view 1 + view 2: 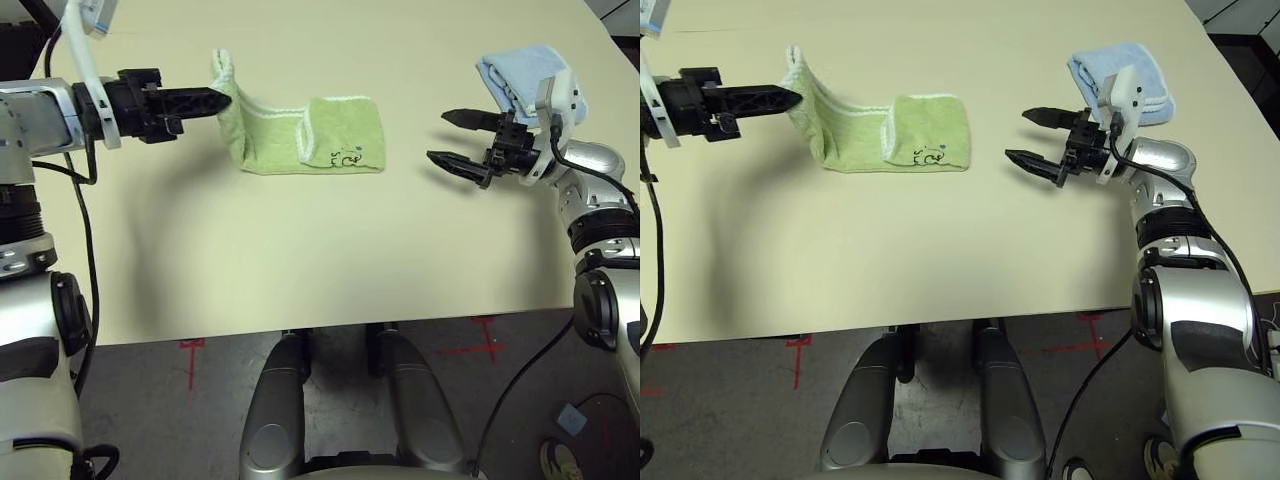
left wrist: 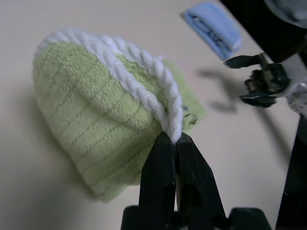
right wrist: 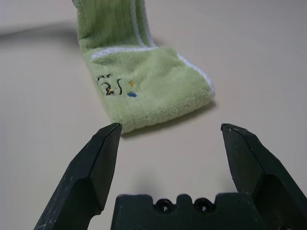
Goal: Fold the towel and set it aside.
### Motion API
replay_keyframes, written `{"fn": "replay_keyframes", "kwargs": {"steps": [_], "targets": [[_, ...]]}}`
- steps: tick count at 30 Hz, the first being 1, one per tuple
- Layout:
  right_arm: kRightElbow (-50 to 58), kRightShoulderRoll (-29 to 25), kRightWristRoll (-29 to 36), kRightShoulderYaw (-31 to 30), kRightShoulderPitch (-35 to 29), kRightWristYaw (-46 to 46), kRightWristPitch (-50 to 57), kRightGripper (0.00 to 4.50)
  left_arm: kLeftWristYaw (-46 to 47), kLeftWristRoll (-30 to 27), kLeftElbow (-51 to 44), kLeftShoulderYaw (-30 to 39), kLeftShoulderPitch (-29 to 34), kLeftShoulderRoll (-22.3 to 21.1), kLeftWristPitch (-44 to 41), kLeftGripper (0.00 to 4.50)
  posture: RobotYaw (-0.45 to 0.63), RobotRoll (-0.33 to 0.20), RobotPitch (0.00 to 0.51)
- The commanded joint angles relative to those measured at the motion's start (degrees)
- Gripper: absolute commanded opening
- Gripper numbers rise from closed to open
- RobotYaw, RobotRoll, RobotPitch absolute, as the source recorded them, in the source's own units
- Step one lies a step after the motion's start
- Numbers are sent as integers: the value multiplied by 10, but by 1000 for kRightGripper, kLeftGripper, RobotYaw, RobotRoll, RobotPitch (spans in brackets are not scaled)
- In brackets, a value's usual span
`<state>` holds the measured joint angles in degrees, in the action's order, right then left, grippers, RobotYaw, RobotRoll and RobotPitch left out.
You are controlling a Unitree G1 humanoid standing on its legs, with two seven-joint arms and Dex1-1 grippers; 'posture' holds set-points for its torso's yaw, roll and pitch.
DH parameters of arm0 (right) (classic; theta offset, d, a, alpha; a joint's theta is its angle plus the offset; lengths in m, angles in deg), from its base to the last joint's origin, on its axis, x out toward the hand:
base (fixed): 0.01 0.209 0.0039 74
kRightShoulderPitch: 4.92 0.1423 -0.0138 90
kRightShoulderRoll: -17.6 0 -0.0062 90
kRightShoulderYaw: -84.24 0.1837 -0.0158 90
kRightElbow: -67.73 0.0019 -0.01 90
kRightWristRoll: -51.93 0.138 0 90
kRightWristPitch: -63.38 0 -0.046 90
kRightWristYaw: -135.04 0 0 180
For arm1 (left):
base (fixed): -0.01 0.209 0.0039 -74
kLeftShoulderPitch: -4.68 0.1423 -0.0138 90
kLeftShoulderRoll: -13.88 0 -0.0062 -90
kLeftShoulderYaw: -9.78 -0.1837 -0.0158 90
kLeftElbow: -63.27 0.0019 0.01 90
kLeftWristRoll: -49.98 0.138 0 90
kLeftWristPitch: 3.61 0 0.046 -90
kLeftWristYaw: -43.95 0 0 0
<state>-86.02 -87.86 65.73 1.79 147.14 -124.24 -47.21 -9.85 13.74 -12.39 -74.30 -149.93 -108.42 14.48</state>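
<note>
Your left gripper [image 2: 175,143] has its two black, wedge-shaped fingers clenched on the towel [image 1: 300,135], pinching the thick white corded edging at its left end and holding that end lifted off the table [image 1: 300,260]. From the pinch the cloth drapes down to the right; its right part lies flat, folded over on itself into a soft rectangle with the small dark embroidered logo [image 1: 345,157] facing up. The towel is light green terry, ribbed in fine lines, bordered in white stitching, and sits toward the far left-centre of the table.

Your right gripper [image 3: 169,136] has its two tapered black fingers spread wide with nothing between them, hovering just right of the towel's folded end, apart from it.

You have one green towel, and one light blue cloth [image 1: 520,75], folded and plush, at the far right behind the right gripper. The table is smooth, matte and cream-coloured.
</note>
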Motion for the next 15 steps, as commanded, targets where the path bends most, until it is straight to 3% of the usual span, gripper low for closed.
{"fn": "replay_keyframes", "kwargs": {"steps": [1,9,15], "targets": [[-8,-4,-11,-3,1,-9,1,4500,-17,-18,-19,-21,-22,23,-10,12,64,0,303],[1,7,-13,0,8,-4,9,4500,-20,8,30,-63,-76,115,43,12,64,0,301],[15,10,-12,1,-1,-4,11,4500,-32,51,82,-102,-86,146,103,12,48,0,302]]}}
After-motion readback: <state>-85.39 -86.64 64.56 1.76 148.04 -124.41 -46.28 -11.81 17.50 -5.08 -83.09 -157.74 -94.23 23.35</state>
